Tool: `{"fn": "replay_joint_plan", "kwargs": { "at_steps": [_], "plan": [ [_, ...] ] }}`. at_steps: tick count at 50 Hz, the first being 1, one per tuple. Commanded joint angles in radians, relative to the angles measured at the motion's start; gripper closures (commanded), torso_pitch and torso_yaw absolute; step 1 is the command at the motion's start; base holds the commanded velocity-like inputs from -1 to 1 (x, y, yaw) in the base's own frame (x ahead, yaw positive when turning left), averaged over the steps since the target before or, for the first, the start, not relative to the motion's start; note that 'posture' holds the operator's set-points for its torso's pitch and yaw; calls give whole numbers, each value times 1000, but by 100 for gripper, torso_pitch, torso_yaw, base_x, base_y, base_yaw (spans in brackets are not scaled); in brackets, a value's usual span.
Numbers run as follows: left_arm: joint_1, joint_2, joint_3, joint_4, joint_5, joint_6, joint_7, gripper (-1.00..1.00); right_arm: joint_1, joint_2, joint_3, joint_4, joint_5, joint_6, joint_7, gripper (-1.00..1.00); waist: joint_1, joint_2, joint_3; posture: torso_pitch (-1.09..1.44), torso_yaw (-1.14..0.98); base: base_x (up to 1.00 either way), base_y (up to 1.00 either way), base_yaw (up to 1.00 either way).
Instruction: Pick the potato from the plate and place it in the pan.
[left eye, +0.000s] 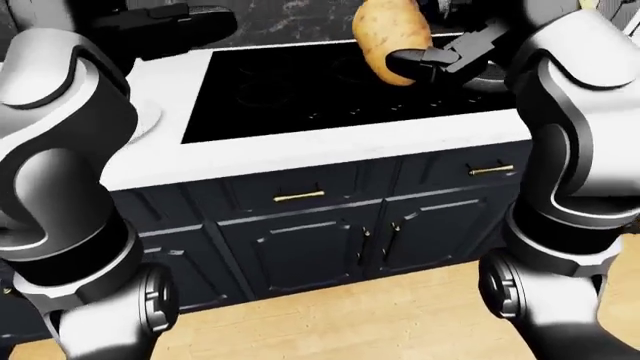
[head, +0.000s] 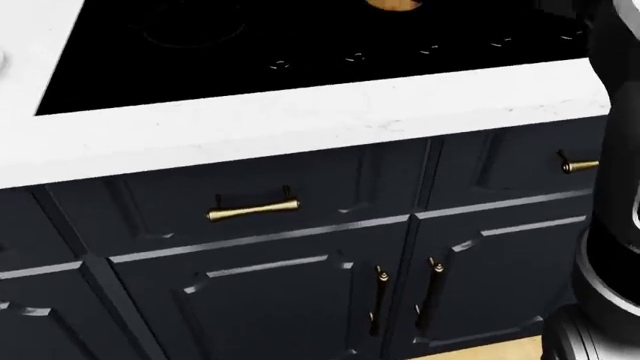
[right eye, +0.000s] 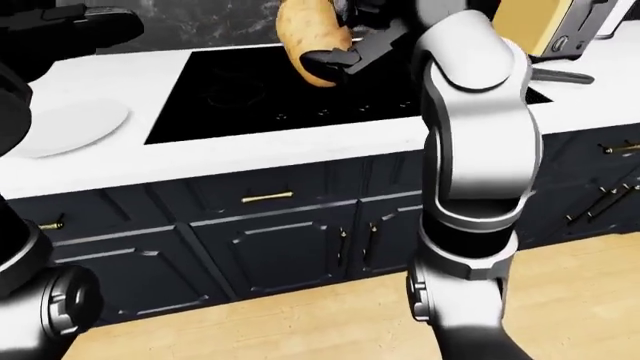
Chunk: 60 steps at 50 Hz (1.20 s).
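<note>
The brown potato (left eye: 388, 34) hangs above the black stove top (left eye: 300, 90), and my right hand (left eye: 432, 58) is shut on its lower end with black fingers. In the right-eye view the potato (right eye: 308, 37) is at top centre. Only its bottom tip (head: 393, 4) reaches the head view. The white plate (right eye: 70, 126) lies bare on the counter at the left. A grey pan handle (right eye: 562, 75) sticks out from behind my right arm; the pan's bowl is partly hidden. My left hand (left eye: 185, 21) hovers open at top left, holding nothing.
A white counter (head: 300, 112) runs over dark cabinets with brass handles (head: 252, 208). A yellow appliance (right eye: 545, 26) stands at the far right of the counter. Wooden floor (left eye: 350, 322) lies below. My own arms fill both sides of the left-eye view.
</note>
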Motion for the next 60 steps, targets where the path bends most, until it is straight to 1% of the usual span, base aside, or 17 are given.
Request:
{"fn": "replay_joint_plan", "kwargs": {
  "at_steps": [1, 4, 15, 16, 18, 19, 23, 36, 37, 40, 41, 42, 46, 54, 56, 57, 60],
  "plan": [
    [-45, 11, 2, -33, 0, -35, -3, -100, -43, -19, -28, -30, -7, -27, -11, 100, -14, 35, -41, 0, 0, 0, -93, 0],
    [-45, 12, 3, -28, 2, -40, -6, -100, -43, -18, -29, -28, -5, -27, -13, 100, -12, 40, -36, 0, 0, 0, -100, 0],
    [-47, 13, 3, -30, 0, -36, -3, -100, -47, -20, -23, -34, -6, -22, -14, 100, -1, -8, -20, 0, 0, 0, -96, 0],
    [-47, 13, 3, -29, 1, -38, -4, -100, -45, -20, -23, -32, -6, -27, -14, 100, 7, -49, -27, 0, 0, 0, -20, 0],
    [-47, 13, 3, -31, 0, -36, -4, -100, -42, -21, -19, -34, -10, -29, -12, 100, -17, -183, -10, 0, 0, 0, 0, 0],
    [-47, 13, 4, -31, 0, -36, -4, -100, -42, -20, -17, -34, -11, -31, -10, 100, -6, -130, 24, 0, 0, 0, 0, 0],
    [-45, 13, 1, -28, 3, -41, -6, -100, -39, -17, -12, -32, -20, -40, -5, 100, -11, -92, 8, 0, 0, 0, 0, 0],
    [-47, 12, 4, -32, 2, -36, -4, -100, -38, -5, -19, -30, -26, -44, -3, 100, -10, -79, 12, 0, 0, 0, 0, 0],
    [-47, 11, 4, -33, 1, -35, -3, -100, -39, -5, -19, -29, -26, -44, -4, 100, -3, -81, -10, 0, 0, 0, -20, 0],
    [-47, 11, 4, -33, 1, -34, -2, -100, -40, -4, -22, -28, -22, -46, -5, 100, -10, 7, 3, 0, 0, 0, -60, 0],
    [-48, 10, 3, -34, 0, -33, -1, -100, -41, -4, -22, -27, -22, -47, -8, 100, -12, 56, -3, 0, 0, 0, -76, 0],
    [-47, 11, 4, -31, 1, -36, -2, -100, -43, -3, -23, -28, -22, -49, -11, 100, -7, 58, -4, 0, 0, 0, -76, 0],
    [-46, 10, 3, -32, 0, -37, -2, -100, -40, -3, -23, -27, -18, -55, -15, 100, 0, 37, -39, 0, 0, 0, -76, 0],
    [-49, 13, 6, -33, -4, -33, 1, -100, -43, -5, -21, -32, -17, -51, -19, 100, 11, -19, -28, 0, 0, 0, -74, 0],
    [-49, 14, 6, -33, -5, -33, 1, -100, -44, -5, -19, -31, -18, -55, -20, 100, 19, -74, -34, 0, 0, 0, -40, 0],
    [-49, 14, 5, -31, -4, -35, 1, -100, -43, -5, -18, -31, -18, -56, -20, 100, 21, -145, -48, 0, 0, 0, -18, 0],
    [-49, 13, 4, -35, -6, -32, 3, -100, -43, -5, -16, -31, -21, -60, -21, 100, 9, -124, -5, 0, 0, 0, 0, 0]
  ]
}}
